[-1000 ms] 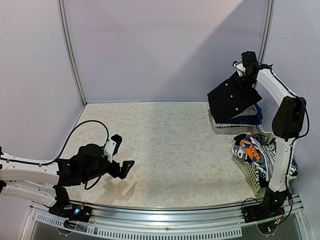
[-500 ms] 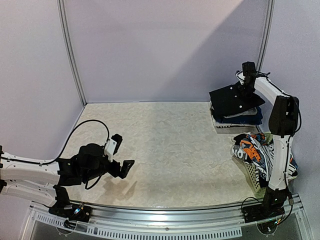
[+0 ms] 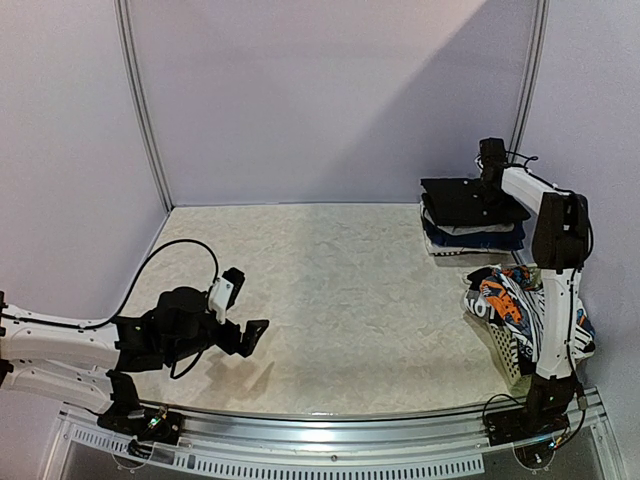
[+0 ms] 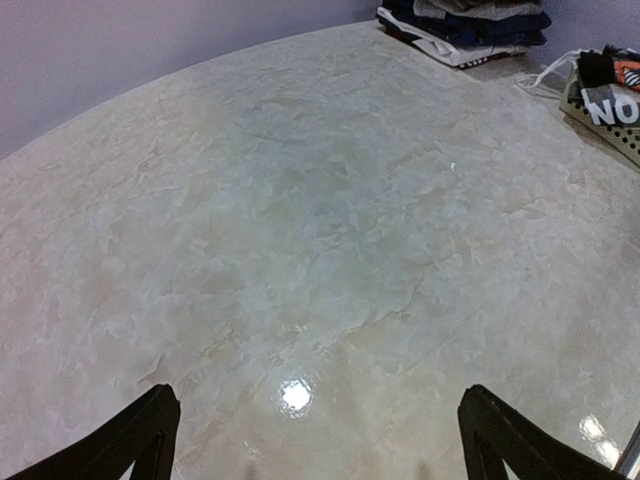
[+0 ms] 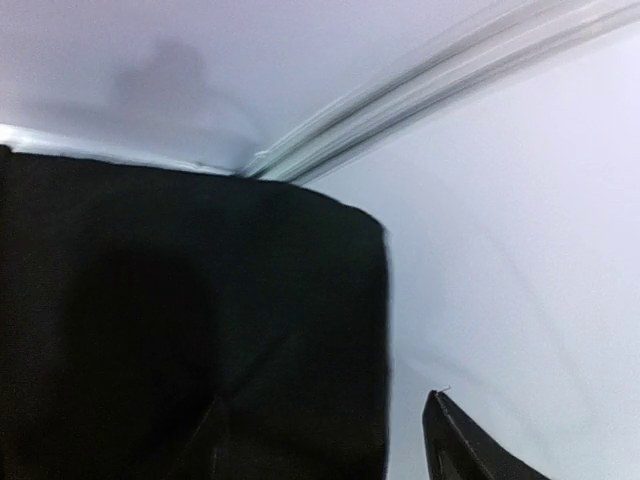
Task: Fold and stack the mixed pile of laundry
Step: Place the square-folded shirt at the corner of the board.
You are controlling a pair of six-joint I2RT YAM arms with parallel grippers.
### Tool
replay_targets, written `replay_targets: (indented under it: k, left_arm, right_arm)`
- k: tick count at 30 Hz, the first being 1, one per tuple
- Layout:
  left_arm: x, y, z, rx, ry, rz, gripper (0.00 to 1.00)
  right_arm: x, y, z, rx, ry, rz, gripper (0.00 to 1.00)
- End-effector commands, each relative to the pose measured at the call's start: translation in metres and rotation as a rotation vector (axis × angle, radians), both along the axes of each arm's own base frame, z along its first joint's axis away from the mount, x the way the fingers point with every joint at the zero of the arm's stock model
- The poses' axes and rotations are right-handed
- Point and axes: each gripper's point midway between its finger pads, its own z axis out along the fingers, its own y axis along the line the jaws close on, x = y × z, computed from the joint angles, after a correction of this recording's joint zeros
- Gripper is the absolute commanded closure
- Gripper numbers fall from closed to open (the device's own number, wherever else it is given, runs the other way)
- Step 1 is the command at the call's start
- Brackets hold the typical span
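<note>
At the back right a folded stack (image 3: 472, 222) holds navy and light pieces with a black garment (image 3: 462, 195) lying flat on top. My right gripper (image 3: 491, 186) hovers at the stack's far right edge, open, and the black garment (image 5: 190, 320) lies loose beside its right finger (image 5: 462, 447); the other finger is lost against the dark cloth. The rest of the laundry pile (image 3: 512, 300), orange-black-white printed and striped pieces, sits in the white basket (image 3: 508, 358). My left gripper (image 3: 245, 308) hangs open and empty over bare table at the near left, fingertips (image 4: 150, 425) wide apart.
The marbled tabletop (image 3: 330, 290) spreads between the arms. Purple walls close in the back and both sides, with a metal corner post (image 5: 420, 100) right behind the stack. The left wrist view shows the stack (image 4: 470, 25) and basket (image 4: 605, 115) far off at the top right.
My right gripper lowered the hanging black garment onto the stack and opened, letting it go; the garment now lies flat. The left arm has not moved.
</note>
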Motion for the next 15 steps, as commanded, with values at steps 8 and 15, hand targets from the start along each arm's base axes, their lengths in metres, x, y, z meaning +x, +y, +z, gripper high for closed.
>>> replay_targets:
  k: [8,15]
  left_arm:
    - [0.005,0.003,0.012,-0.012,-0.014,0.028,0.01]
    - [0.009,0.002,0.018,0.002,-0.006,0.048,0.01]
  right_arm:
    - [-0.021,-0.02,0.081,0.027,-0.227,-0.182,0.01]
    - [-0.023,0.011,0.111,0.096,-0.281,-0.125,0.01]
